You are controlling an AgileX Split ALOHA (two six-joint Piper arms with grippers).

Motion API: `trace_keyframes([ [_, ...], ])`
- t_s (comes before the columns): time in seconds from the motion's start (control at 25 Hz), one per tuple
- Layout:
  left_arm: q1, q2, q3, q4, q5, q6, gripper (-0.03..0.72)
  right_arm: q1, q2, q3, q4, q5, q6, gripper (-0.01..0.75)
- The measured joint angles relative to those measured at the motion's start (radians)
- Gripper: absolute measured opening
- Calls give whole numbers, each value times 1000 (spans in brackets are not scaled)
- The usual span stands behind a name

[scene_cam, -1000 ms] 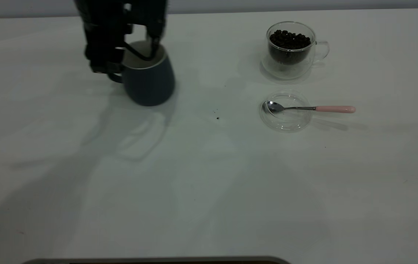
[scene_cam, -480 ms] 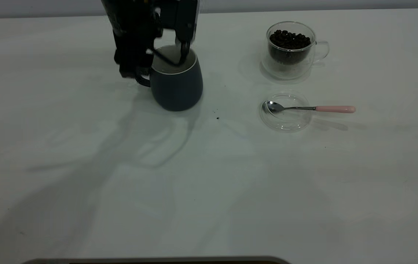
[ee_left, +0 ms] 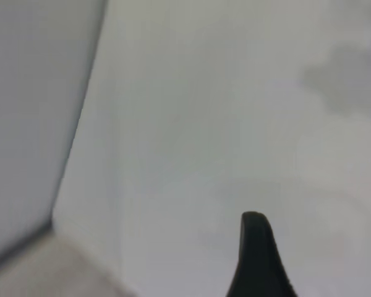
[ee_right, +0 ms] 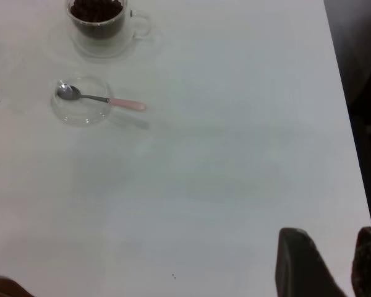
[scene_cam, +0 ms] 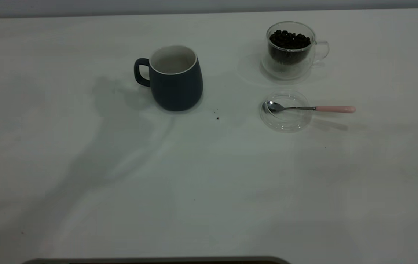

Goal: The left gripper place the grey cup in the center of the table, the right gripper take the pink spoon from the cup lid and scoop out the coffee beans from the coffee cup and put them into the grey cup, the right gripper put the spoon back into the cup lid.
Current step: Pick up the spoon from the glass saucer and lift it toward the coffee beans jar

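Observation:
The grey cup (scene_cam: 176,79) stands upright and empty on the table (scene_cam: 209,183), left of centre towards the back, handle to the left. The coffee cup (scene_cam: 291,49) with coffee beans (scene_cam: 289,39) stands at the back right. In front of it lies the cup lid (scene_cam: 286,121) with the pink spoon (scene_cam: 308,108) across it, bowl in the lid, pink handle pointing right. Neither gripper shows in the exterior view. My left gripper (ee_left: 328,247) is open over bare table, one finger (ee_left: 256,253) showing. My right gripper (ee_right: 331,238) is part open, far from the spoon (ee_right: 105,99) and lid (ee_right: 80,111).
A few dark specks (scene_cam: 217,118) lie between the grey cup and the lid. The table's right edge (ee_right: 349,124) runs close to my right gripper. The left wrist view shows a table edge (ee_left: 80,154) with a grey wall beyond.
My left gripper carried the grey cup to the right, set it down, let go and left the exterior view. The spoon, lid and coffee cup have not moved.

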Motion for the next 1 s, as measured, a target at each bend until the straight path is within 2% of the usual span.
trace_keyframes([
  [0.28,0,-282,0,34,310,-143,565,0,0,0,0,0,0,243],
  [0.64,0,-663,35,-23,311,-200,565,0,-5,0,0,-1,0,243],
  [0.88,0,-981,183,-195,311,-200,565,0,-5,0,0,-1,0,243],
  [1.0,0,-1138,289,-228,311,-202,565,0,-5,0,0,-1,0,243],
])
